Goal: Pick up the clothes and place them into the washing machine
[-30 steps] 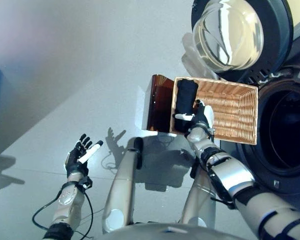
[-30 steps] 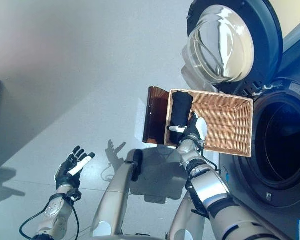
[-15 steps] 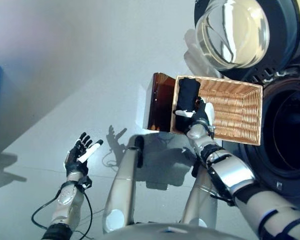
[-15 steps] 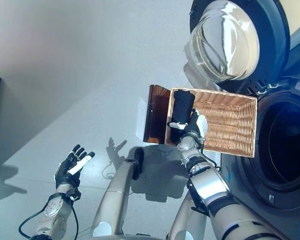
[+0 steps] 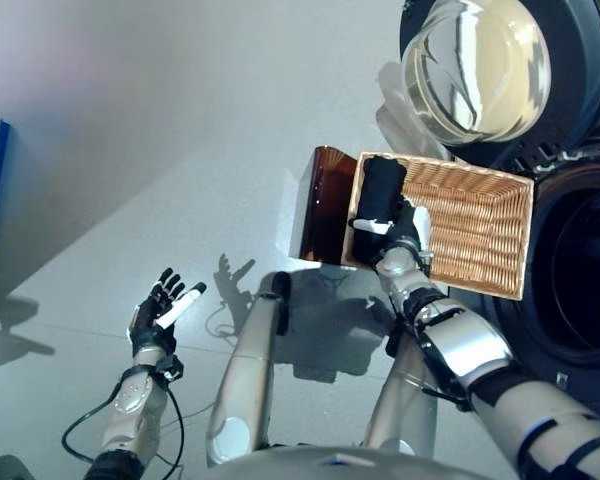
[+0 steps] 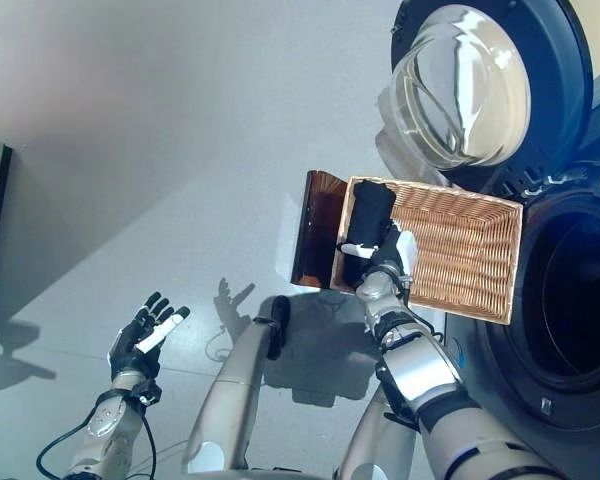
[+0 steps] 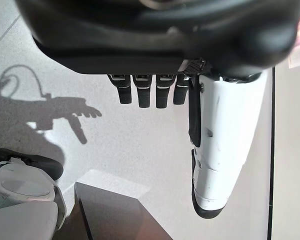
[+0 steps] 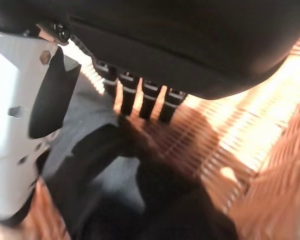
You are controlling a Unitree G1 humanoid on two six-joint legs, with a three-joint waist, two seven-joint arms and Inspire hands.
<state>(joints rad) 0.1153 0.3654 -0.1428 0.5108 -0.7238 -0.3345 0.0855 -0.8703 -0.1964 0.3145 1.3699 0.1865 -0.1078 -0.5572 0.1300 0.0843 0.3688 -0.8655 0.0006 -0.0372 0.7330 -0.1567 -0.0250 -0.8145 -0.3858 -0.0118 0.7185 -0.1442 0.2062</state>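
Item: dark garment (image 5: 378,190), rolled or bunched, lying in the wicker basket (image 5: 480,235) along the basket's left wall, its far end up against the far-left corner. You will find it not yet lifted; it rests on the basket floor.

Right hand (image 5: 408,232): inside the basket at the near-left corner, over the near end of the garment. Your right wrist view shows the fingers (image 8: 140,97) extended and relaxed above the cloth and the white-covered thumb (image 8: 20,145) set apart beside it; nothing is pinched. Whether the fingertips already touch the fabric is hard to say from that close, so treat contact as unconfirmed.

Change over the last second: against the basket, the right hand has barely shifted, sitting over the same end of the garment, and the garment has not moved in the basket. The whole scene has slid in the head views, which reads as camera motion. Your judgement: the reach is done, the grasp has not started, and the fingers must close round the cloth next.

Left hand (image 5: 160,312): well apart, out over the bare floor (image 5: 130,150), fingers straight, holding nothing, unchanged.

Surroundings: brown panel (image 5: 323,205) standing just beside the basket's left wall; washing machine drum (image 5: 590,270) dark and open just beyond the basket's right side; its glass door (image 5: 470,65) swung wide past the basket's far edge.
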